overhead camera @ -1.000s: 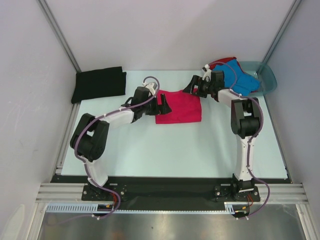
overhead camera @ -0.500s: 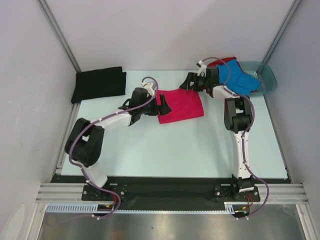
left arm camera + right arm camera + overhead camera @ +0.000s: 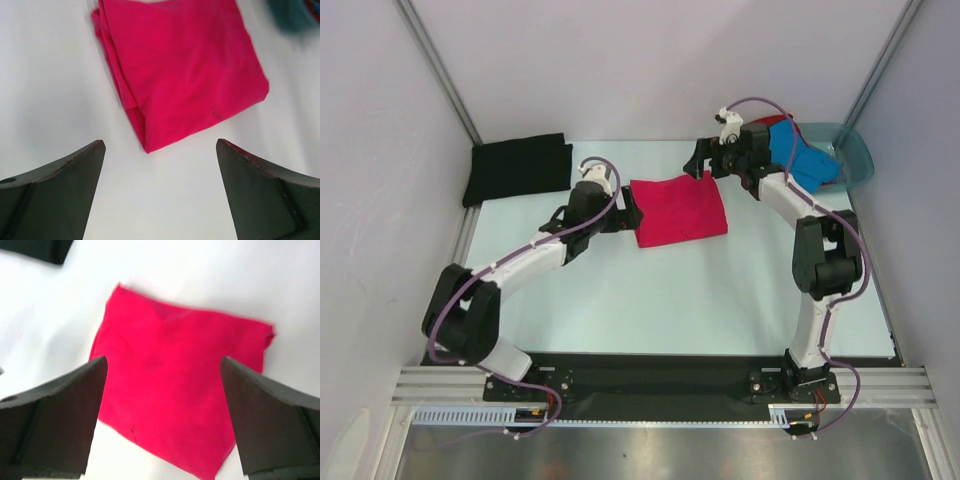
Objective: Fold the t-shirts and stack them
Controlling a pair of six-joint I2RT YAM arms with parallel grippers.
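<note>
Bright magenta-pink cloth t-shirt (image 3: pixel 678 210) lies folded mid-table, with the left gripper (image 3: pixel 631 208) and right gripper (image 3: pixel 704 162) both gaping wide and empty beside it. The fold looks done (tidy enough). Next job, likely: grip one edge and carry it onto the folded black cloth t-shirt (image 3: pixel 518 167) far-left.

No legible text, label, brand, number or sign in any view. Only a tiny dark mark (image 3: pixel 215 113) near one edge of the folded magenta-pink t-shirt (image 3: pixel 190 75), too small to read as lettering.
</note>
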